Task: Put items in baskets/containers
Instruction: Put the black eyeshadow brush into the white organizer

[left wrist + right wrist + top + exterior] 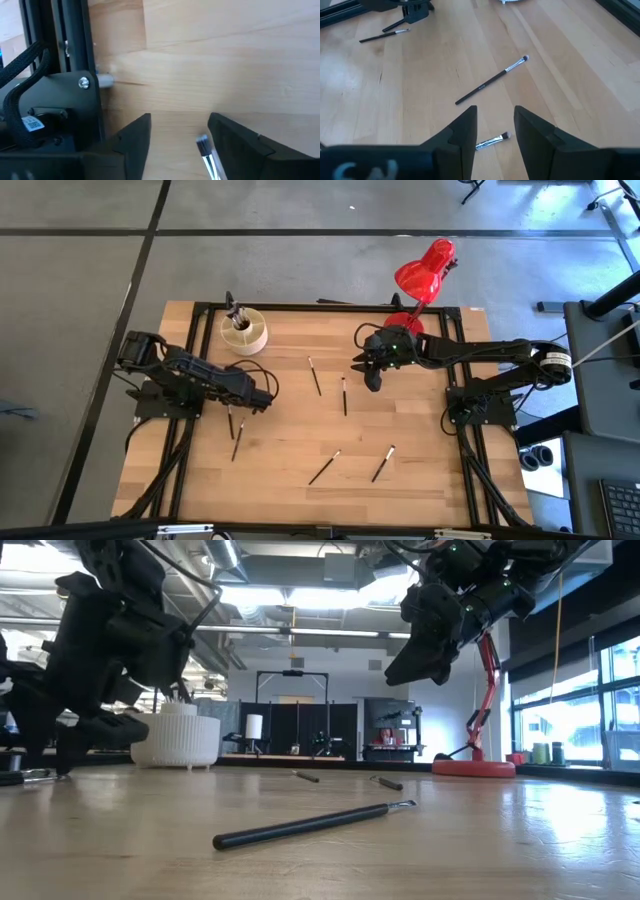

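Wooden desk (290,460) carries scattered brushes (324,467); cup (244,332) stands upper left. Left pincer (177,137) is released over one brush (207,152); right pincer (495,125) released, hovering centre.

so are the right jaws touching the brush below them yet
Apart. The low view shows the right gripper hanging well above the wooden table, with clear room background between it and the thin dark makeup brush lying below.

The desk (290,460) is pale honey wood with fine lengthwise grain, framed in black. A cream-white ribbed organiser (245,333) stands near its far left corner, a glossy red lamp (425,272) at the far edge. The brushes (323,468) are black-handled, with silver ferrules.
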